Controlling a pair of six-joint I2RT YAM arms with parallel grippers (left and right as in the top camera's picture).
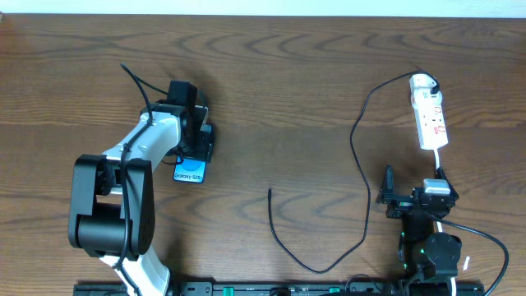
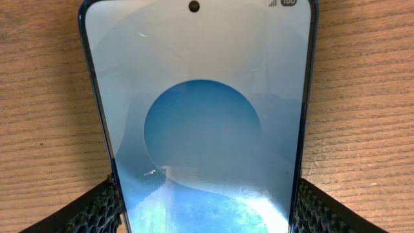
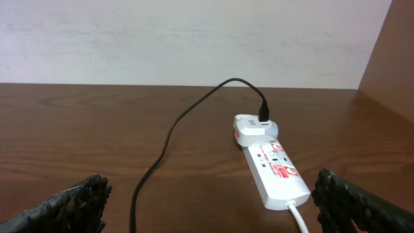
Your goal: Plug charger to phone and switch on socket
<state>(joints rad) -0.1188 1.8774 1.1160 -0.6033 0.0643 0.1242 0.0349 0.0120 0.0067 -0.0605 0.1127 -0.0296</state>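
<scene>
**Spotter:** Where is everything?

**Me:** The phone lies flat on the counter, left of centre in the overhead view. My left gripper has its fingers against both long edges and seems to be pinching the phone across its width. My right gripper is spread wide and holds nothing. It faces the socket, which sits at the upper right of the overhead frame.

**Spotter:** And the charger?

**Me:** The charger is plugged in at the socket's far end, then loops down the counter and back up. Its plug tip lies free near the middle, well apart from the phone and from both grippers.

**Spotter:** So what's the step?

**Me:** Steadying the phone, I judge, so the tip can be pushed in. The squeeze should be light and even, on the edges only, so the phone neither twists nor lifts.

**Spotter:** And the right side?

**Me:** I'd take the cable just behind the tip, so the tip points straight at the port. The camera hole is at the top of my left wrist view. From that I guess the port is at the end by my fingers, which is out of frame. That end must be left open. The red marks on the socket come last.
</scene>
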